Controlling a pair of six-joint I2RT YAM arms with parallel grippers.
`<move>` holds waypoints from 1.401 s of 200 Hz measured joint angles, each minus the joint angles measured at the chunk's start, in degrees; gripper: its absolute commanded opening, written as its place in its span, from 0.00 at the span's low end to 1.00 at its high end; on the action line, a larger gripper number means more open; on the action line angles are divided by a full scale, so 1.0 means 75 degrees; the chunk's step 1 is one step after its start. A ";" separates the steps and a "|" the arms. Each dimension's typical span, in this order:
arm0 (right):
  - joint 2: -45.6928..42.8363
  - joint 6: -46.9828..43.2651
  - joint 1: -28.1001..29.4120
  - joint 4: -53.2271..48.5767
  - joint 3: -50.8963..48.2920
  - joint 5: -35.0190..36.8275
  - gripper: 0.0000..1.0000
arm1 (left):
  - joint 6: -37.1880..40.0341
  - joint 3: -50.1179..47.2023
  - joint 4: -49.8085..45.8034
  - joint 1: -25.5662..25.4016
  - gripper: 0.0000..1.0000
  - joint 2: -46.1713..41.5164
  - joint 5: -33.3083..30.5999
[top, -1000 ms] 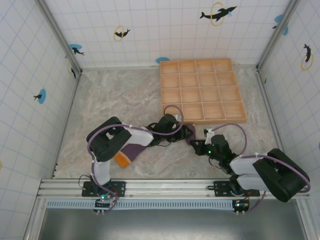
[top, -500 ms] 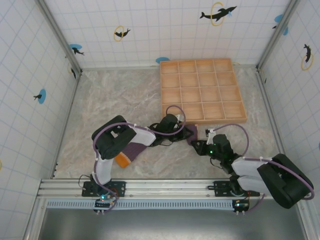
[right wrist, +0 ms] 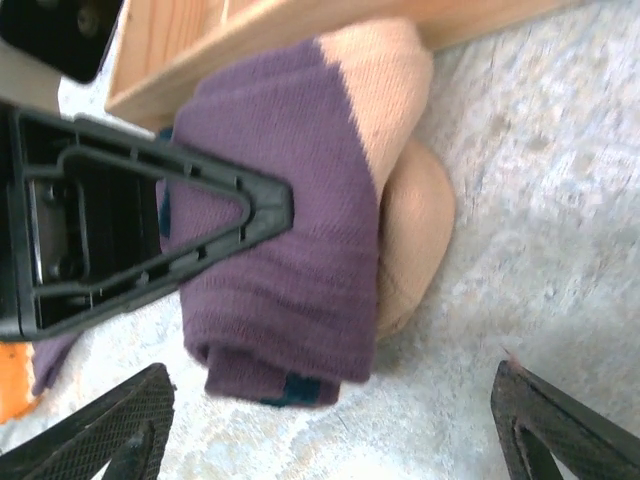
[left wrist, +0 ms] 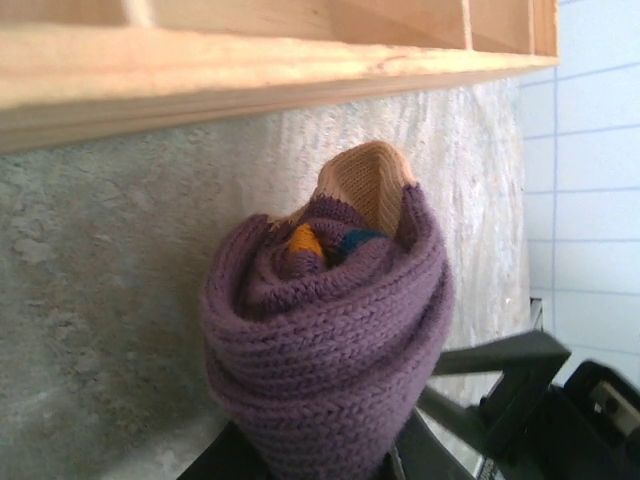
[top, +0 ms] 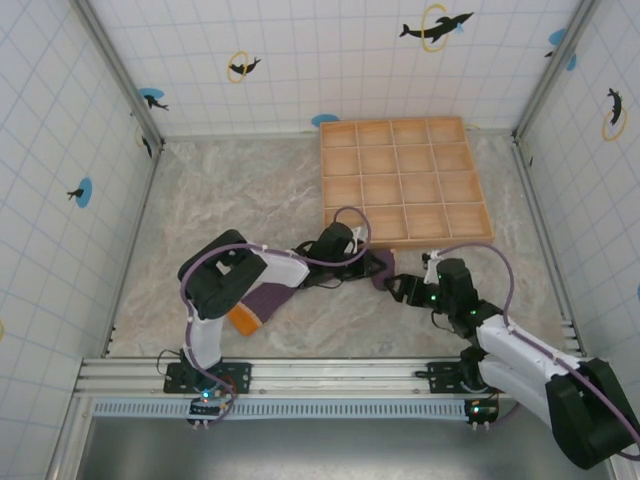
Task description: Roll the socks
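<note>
The left end effector is clamped on the rolled sock, whose purple bundle is seen squeezed between the jaws in the left wrist view, with a tan part and an orange and teal core showing at its open end. This grip appears to be kept so that the coil cannot spring loose. In the right wrist view one black finger of that end effector is pressed flat against the purple layer. The right end effector is held with its jaws well apart and nothing gripped, the roll lying just ahead of its fingertips; it is judged to be positioned either to tuck the cuff over or to draw back. The bundle is resting on the table, touching or just beside the near rim of the wooden tray, so little room is left on the far side. Open table is available to the left and towards the near edge, while the two arms are crowded together around the roll. A second sock, purple with an orange end, is lying flat near the left arm's base, partly covered by it, and is not yet rolled.
</note>
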 measured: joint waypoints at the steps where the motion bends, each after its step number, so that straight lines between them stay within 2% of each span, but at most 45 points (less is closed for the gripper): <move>1: 0.0000 0.0003 -0.0015 -0.0017 0.0017 -0.0012 0.88 | 0.0009 0.0000 -0.0009 0.0003 0.00 -0.0006 0.0012; 33: 0.0160 0.0023 -0.0743 -0.0522 0.0775 -0.0842 0.90 | 0.0350 0.0268 -0.0417 0.0221 0.00 -0.0350 0.0516; 75: 0.0796 0.0472 -0.1376 -0.0283 0.1352 -0.1935 0.91 | 0.0758 0.0956 -0.0880 0.0592 0.00 -0.0734 0.1081; 98: 0.1096 0.1011 -0.1629 0.0402 0.1402 -0.2439 0.94 | 0.0976 0.1384 -0.1247 0.0822 0.00 -0.0737 0.1378; 118: 0.1323 0.1478 -0.1775 0.0991 0.1428 -0.2766 1.00 | 0.1075 0.1667 -0.1457 0.0988 0.00 -0.0734 0.1670; 186: 0.2372 0.2678 -0.2072 0.3095 0.1795 -0.3599 1.00 | 0.1527 0.2769 -0.2104 0.1463 0.00 -0.0691 0.2454; 280: 0.4299 0.4054 -0.2159 0.6009 0.3311 -0.4164 1.00 | 0.1431 0.4016 -0.2238 0.2052 0.00 -0.0111 0.3276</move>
